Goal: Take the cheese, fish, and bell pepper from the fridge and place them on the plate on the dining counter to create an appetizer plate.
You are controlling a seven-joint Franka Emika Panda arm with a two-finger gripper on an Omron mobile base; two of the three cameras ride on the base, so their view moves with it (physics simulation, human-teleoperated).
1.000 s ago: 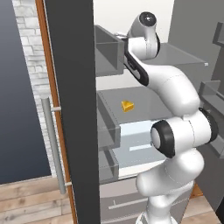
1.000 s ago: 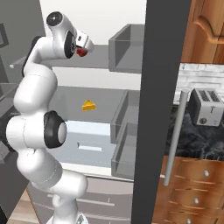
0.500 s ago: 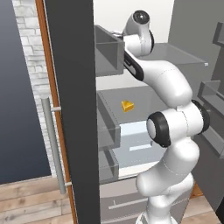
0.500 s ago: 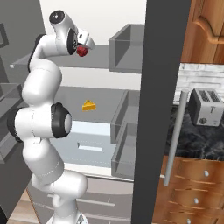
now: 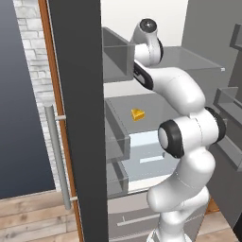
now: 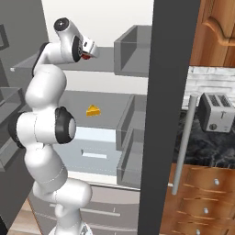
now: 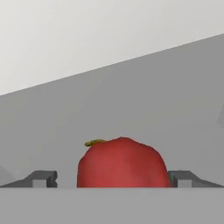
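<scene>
The bell pepper (image 7: 121, 162), round and dark red with a small yellow-green stem, rests on the fridge's upper grey shelf (image 6: 108, 58). My gripper (image 7: 113, 179) is open around it, one dark fingertip (image 7: 43, 178) on each side, neither visibly touching. From the right base view the gripper (image 6: 90, 49) reaches in over that shelf, and a sliver of the red bell pepper (image 6: 84, 56) shows beneath the hand. The cheese (image 5: 137, 114), a small yellow-orange wedge, lies on the shelf below, also seen as the cheese (image 6: 93, 110) from the right.
The dark fridge door (image 5: 78, 118) with its grey bar handle (image 5: 57, 156) stands open on the left, grey door bins (image 5: 116, 59) beside the arm. Drawers (image 5: 151, 158) lie below. A toaster (image 6: 215, 111) sits on a dark counter beyond the door (image 6: 167, 114).
The hand has pushed deeper over the upper shelf, so the pepper is now between the fingers and mostly hidden from the base views. The jaws stayed open.
</scene>
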